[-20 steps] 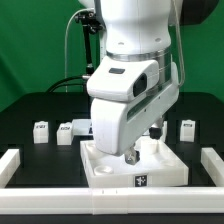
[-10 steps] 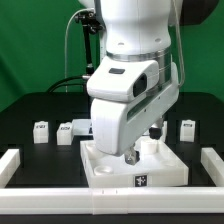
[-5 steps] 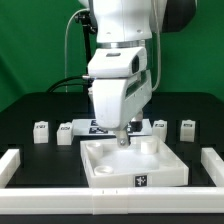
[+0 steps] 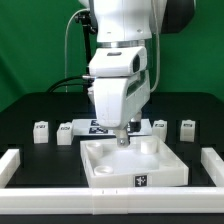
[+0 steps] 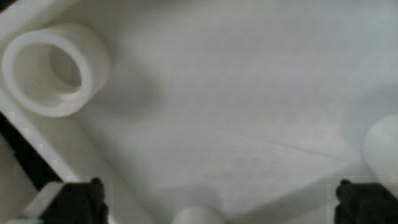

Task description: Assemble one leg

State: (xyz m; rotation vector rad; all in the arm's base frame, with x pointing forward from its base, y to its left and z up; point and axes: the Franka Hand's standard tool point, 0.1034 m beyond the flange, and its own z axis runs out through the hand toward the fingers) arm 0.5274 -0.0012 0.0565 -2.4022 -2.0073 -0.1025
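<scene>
We see the dark fingers (image 4: 123,141) of the white robot arm (image 4: 122,70) hanging above the far middle of the large white square panel with round corner sockets (image 4: 104,163), not touching it. In the wrist view the two fingers (image 5: 79,200) stand apart with nothing clamped between them. Below them lies bare white panel, with an empty round socket (image 5: 54,70) off to one side.

The closest small white plastic block-like leg with a black-and-white tag (image 4: 160,127) stands on the black bench (image 4: 30,108). It is just beyond the panel's far edge, to the exterior view's right of the fingers and clear of them. A second leg (image 4: 187,129) stands farther right. Two more legs (image 4: 42,131) (image 4: 65,133) stand well apart from the fingers on the exterior view's left. We make out the marker board (image 4: 84,125) behind the arm, and a low white rail (image 4: 10,165) borders the bench.

Compared with two seconds and one second ago, the arm has drawn back toward the far side and slightly left. The fingers then hung above the panel's near-right part, and the arm hid the closest leg, which we now see. Nothing differs from half a second ago.
</scene>
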